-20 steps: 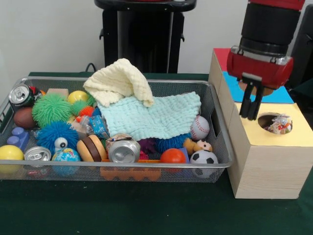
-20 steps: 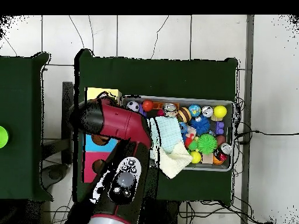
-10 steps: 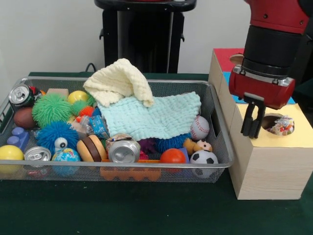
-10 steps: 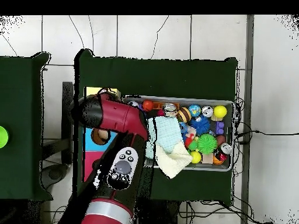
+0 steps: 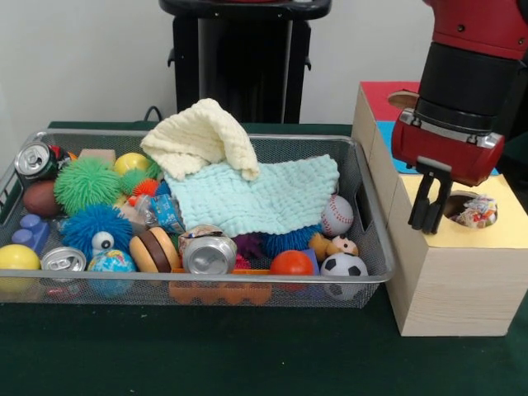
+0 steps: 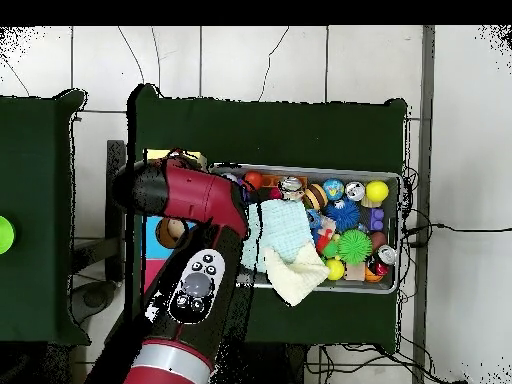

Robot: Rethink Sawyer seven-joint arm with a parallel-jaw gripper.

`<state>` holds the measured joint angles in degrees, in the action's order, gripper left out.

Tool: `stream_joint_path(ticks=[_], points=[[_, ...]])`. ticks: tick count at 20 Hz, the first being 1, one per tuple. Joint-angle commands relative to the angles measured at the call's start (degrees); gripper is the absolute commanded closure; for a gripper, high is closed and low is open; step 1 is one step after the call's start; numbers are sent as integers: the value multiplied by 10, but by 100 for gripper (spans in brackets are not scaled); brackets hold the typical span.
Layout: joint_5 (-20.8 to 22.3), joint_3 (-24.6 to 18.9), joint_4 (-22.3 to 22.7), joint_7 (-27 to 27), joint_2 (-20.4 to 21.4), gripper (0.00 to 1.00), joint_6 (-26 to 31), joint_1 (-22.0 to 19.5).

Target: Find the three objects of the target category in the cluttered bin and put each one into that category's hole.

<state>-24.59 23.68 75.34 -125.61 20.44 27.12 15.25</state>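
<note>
The silver wire-mesh bin (image 5: 198, 287) sits on the green table, full of toys; it also shows in the overhead view (image 6: 400, 232). The largest pale wooden box (image 5: 450, 285) stands to its right. A wrinkly confetti-patterned wad (image 5: 477, 211) lies in the box's yellow-surround hole (image 5: 452, 204). My gripper (image 5: 431, 206) hangs just left of that hole, over the yellow top, its black fingers (image 5: 421, 205) close together with nothing between them. In the overhead view the red arm (image 6: 195, 200) covers the box. No other multicoloured soft piece shows in the bin.
A cream cloth (image 5: 202, 136) and a mint cloth (image 5: 260, 194) cover the bin's middle. Silver cans (image 5: 209, 254), a fuzzy blue googly-eyed ball (image 5: 97, 231), green spiky balls, a baseball (image 5: 337, 215) and a soccer ball (image 5: 344, 267) lie around them. Blue (image 5: 388, 148) and red (image 5: 378, 95) surrounds lie behind the yellow one.
The gripper has moved slightly down, staying over the yellow top beside the hole. The wad in the hole and the bin's contents have not moved.
</note>
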Motion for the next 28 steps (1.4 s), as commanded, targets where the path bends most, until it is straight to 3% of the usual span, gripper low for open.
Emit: stream_joint_path(ticks=[1,8,15,25,28], points=[[-44,-63,-52,-156,-65,100,33,12],[-54,-45,-83,-178,-67,100,83,25],[-58,-11,-139,-218,-60,100,212,30],[-70,4,-194,-258,-106,100,220,41],[-70,-9,-193,-249,-120,100,207,38]])
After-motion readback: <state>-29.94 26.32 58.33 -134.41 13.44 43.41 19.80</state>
